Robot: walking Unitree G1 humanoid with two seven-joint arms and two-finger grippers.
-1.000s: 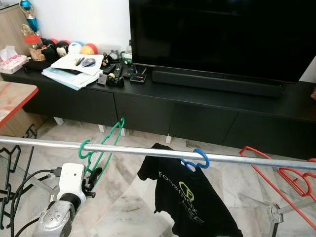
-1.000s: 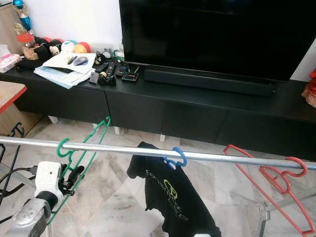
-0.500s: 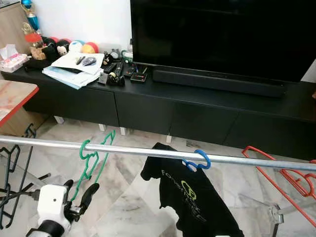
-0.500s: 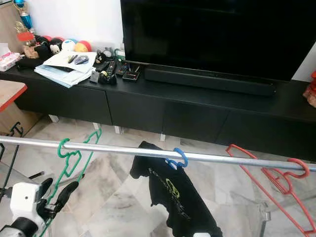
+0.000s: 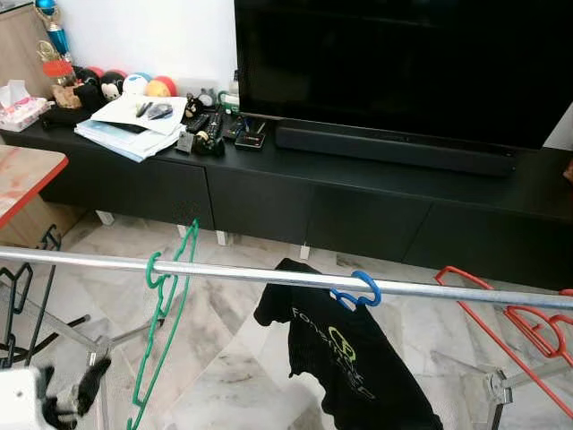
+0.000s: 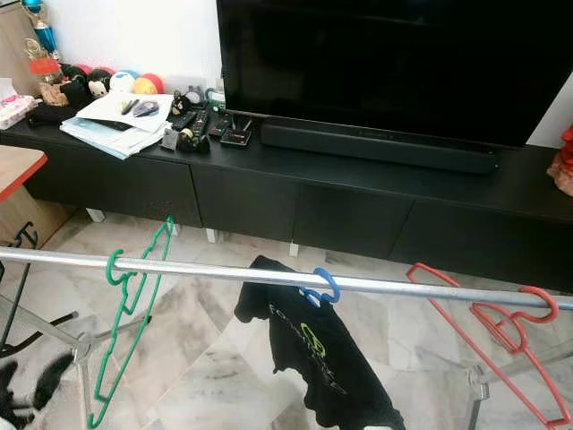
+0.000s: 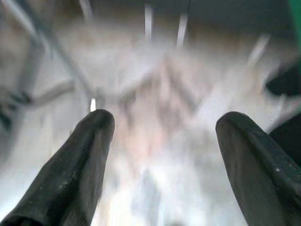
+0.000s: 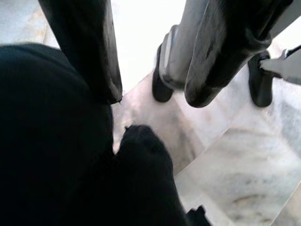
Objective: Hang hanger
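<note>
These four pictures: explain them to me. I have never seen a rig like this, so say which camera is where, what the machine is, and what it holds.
A walking humanoid robot took them. The two wide pictures come from the stereo camera on its head, looking down at a metal rail in front of a black TV cabinet. On the rail hang a green hanger, a blue hanger carrying a black T-shirt, and red hangers.

The other two pictures come from cameras on the wrists, each looking along that gripper's two black fingers. The left gripper is open and holds nothing; it is low at the robot's left, to the left of the green hanger. The right gripper is also open, above dark cloth and the marble floor.
</note>
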